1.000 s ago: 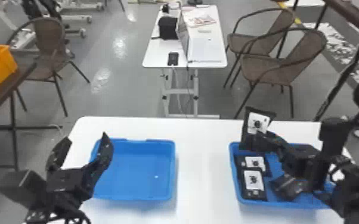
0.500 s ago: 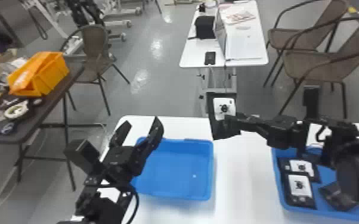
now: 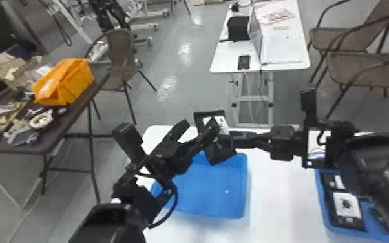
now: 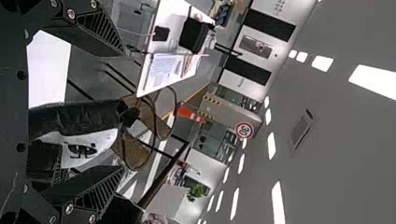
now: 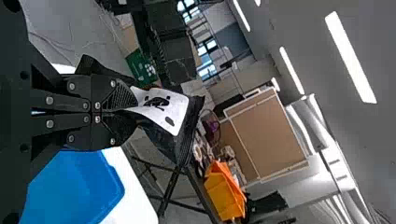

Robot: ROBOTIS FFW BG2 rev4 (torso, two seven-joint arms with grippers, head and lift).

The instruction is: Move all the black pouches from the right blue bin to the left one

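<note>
Above the back of the left blue bin (image 3: 218, 194), my right gripper (image 3: 228, 142) grips a black pouch (image 3: 220, 154) with a white label. Its fingers are closed on the pouch's edge in the right wrist view, where the gripper (image 5: 130, 110) and pouch (image 5: 166, 109) both show. My left gripper (image 3: 194, 131) stands close beside the pouch, fingers spread. From the left wrist view, the pouch (image 4: 77, 116) lies between the parted fingers of the left gripper (image 4: 122, 112); contact is unclear. More black pouches (image 3: 347, 206) lie in the right blue bin (image 3: 323, 206), partly hidden by the right arm.
Both bins stand on a white table (image 3: 278, 200). At the left is a dark table (image 3: 71, 121) with an orange crate (image 3: 74, 82) and loose items. Behind are another white table (image 3: 284, 42) and brown chairs (image 3: 349, 69).
The right gripper has carried the pouch left, from over the right bin to the left bin's back. My left gripper has come nearer it. The head view has swung left.
</note>
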